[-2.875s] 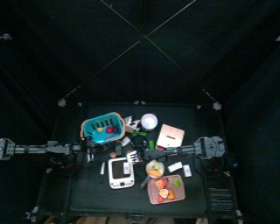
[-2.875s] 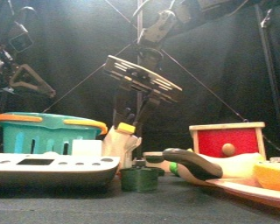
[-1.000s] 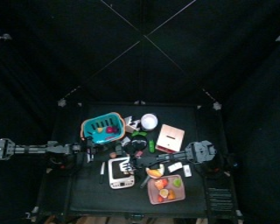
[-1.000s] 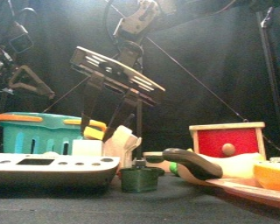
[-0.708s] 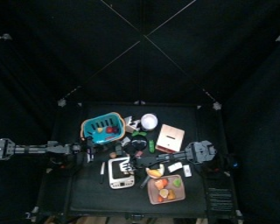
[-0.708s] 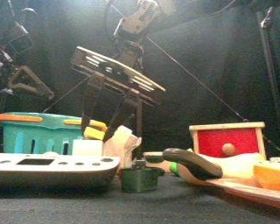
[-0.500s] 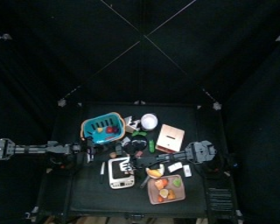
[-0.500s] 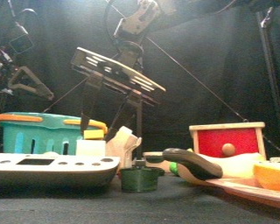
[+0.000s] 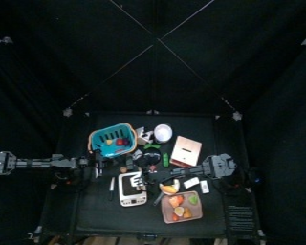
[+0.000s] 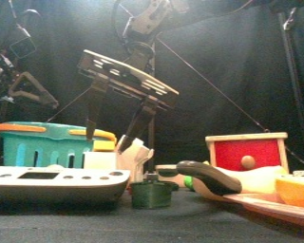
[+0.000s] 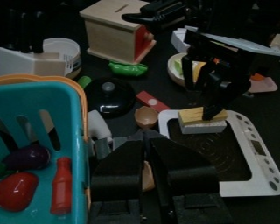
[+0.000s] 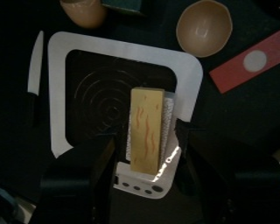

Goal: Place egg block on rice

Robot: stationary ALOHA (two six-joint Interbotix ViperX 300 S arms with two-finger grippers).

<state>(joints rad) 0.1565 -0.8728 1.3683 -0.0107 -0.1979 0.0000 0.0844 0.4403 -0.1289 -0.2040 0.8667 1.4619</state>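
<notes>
Right tool [image 12: 140, 175] stands spread wide above the white rectangular device [image 12: 78, 61], gripping nothing; egg block [image 12: 147, 124] lies flat on rice [image 12: 167, 131], long axis along the device's length.

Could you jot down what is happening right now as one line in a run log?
right pincer: open over egg block | egg block: lying on rice, on white device | left pincer: resting beside basket

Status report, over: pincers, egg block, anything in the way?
Right pincer open over egg block. Egg lies on rice, atop white device. Left pincer idle by basket.
</notes>
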